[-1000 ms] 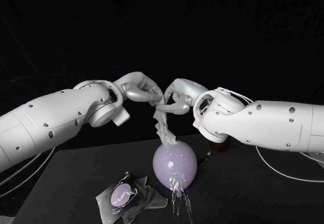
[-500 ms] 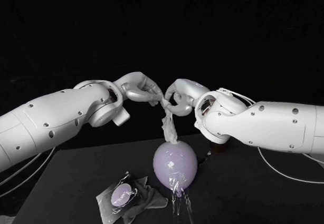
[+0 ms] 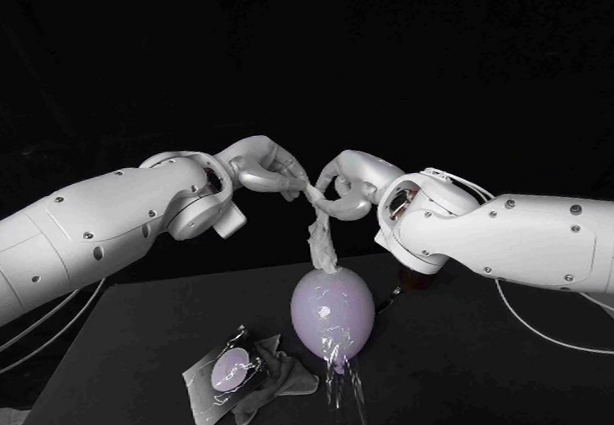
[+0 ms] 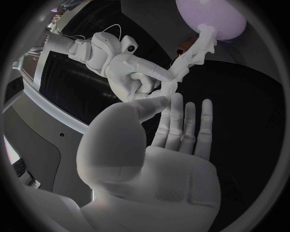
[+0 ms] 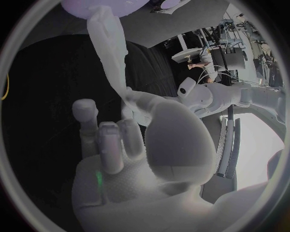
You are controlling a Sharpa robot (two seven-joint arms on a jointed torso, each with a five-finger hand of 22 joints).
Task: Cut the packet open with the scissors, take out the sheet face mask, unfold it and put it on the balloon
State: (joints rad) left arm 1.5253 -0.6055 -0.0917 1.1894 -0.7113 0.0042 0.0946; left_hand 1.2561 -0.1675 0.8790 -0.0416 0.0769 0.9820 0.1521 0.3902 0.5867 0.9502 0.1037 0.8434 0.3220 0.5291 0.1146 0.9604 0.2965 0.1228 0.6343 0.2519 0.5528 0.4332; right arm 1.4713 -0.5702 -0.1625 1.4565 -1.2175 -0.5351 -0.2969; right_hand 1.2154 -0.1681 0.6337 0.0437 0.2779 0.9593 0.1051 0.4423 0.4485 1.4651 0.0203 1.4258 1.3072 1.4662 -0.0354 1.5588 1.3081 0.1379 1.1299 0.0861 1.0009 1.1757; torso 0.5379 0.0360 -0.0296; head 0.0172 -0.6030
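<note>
A pale lilac balloon point(image 3: 331, 313) stands upright mid-table. The sheet mask point(image 3: 318, 237) hangs as a crumpled white strip from both hands down to the balloon's top. My left hand point(image 3: 264, 171) pinches the strip's upper end, and my right hand point(image 3: 343, 186) pinches it just beside, the two hands nearly touching above the balloon. In the left wrist view the mask point(image 4: 193, 53) runs from the fingertips to the balloon point(image 4: 211, 17). The right wrist view shows the mask point(image 5: 110, 46) rising from the thumb to the balloon point(image 5: 106, 7). The cut packet point(image 3: 232, 373) lies flat on the table, left of the balloon.
A grey crumpled wrapper piece point(image 3: 272, 381) lies by the packet. A clear film strip point(image 3: 355, 399) trails from the balloon's base toward the table's front edge. A small dark object point(image 3: 417, 281) sits behind my right arm.
The mask strip has been drawn up and straighter over the balloon. My right hand and arm have shifted slightly right; the left hand stays put.
</note>
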